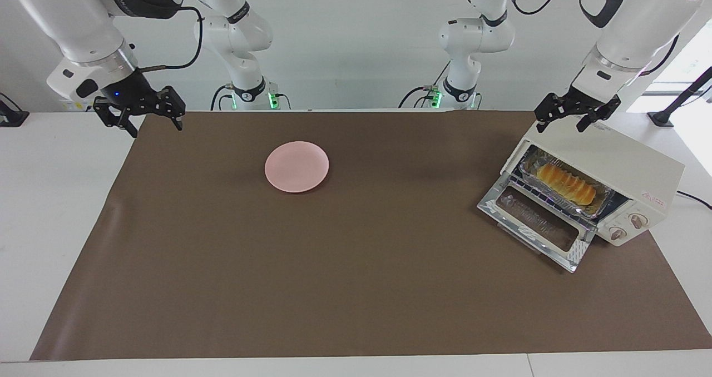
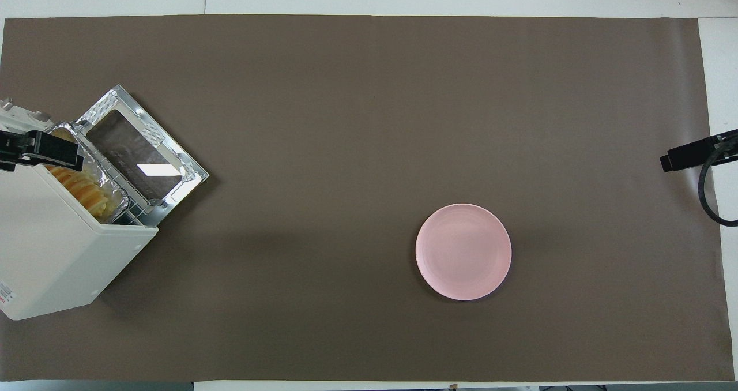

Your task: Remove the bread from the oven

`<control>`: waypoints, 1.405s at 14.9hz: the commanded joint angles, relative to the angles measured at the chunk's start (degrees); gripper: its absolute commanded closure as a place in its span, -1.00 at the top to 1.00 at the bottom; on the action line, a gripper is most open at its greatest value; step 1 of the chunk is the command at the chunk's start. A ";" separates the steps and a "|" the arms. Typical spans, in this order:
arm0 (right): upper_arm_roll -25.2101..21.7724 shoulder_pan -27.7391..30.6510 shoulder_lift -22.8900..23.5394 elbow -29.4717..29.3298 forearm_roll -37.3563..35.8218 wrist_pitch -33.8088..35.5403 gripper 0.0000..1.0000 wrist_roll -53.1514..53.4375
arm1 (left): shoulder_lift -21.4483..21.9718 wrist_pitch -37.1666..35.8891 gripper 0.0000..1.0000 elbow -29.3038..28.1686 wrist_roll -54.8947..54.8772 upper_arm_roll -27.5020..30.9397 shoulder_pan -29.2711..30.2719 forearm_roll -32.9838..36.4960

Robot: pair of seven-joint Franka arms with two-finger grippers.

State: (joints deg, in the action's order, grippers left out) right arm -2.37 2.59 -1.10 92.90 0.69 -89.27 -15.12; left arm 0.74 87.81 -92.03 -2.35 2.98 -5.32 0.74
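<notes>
The cream-white oven (image 1: 628, 165) stands at the left arm's end of the table, its glass door (image 1: 537, 224) dropped open. The golden ridged bread (image 1: 564, 183) lies in a silver foil tray (image 1: 603, 206) on the rack inside. In the overhead view the oven (image 2: 57, 247) hides part of the bread (image 2: 86, 192). My left gripper (image 1: 567, 118) is open and empty, hanging over the oven's top. My right gripper (image 1: 156, 125) is open and empty over the mat's edge at the right arm's end, where the arm waits.
A pink plate (image 1: 296, 166) lies empty on the brown mat (image 1: 356, 288), toward the right arm's end and nearer to the robots than the mat's middle. It also shows in the overhead view (image 2: 463, 251). The open door juts onto the mat.
</notes>
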 commanded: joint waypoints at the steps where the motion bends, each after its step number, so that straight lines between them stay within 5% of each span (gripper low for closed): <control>1: 0.70 0.75 -0.13 -0.18 -0.51 0.86 1.00 0.00 | 0.93 1.14 1.00 -1.40 -0.03 0.19 -0.13 -0.92; 11: 0.70 0.75 -0.13 -0.18 -0.51 0.86 1.00 0.00 | -1.16 2.81 1.00 0.26 4.62 0.27 -0.22 -1.09; 14: 0.70 0.75 -0.13 -0.18 -0.51 0.86 1.00 0.00 | -9.14 0.36 1.00 8.49 7.18 0.54 -0.22 -1.71; 17: 0.70 0.75 -0.13 -0.18 -0.51 0.86 1.00 0.00 | -24.51 -6.76 1.00 28.34 15.14 1.24 -1.53 -1.53; 21: 0.70 1.19 -0.13 -0.18 -0.51 1.12 1.00 0.00 | -29.83 -2.65 1.00 30.51 23.87 1.24 -2.24 -0.92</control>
State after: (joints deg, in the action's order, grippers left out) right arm -2.37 2.61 -1.10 92.90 0.69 -89.17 -15.12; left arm -25.73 85.93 -66.14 17.98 3.22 -6.69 0.17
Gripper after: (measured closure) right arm 0.000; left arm 0.000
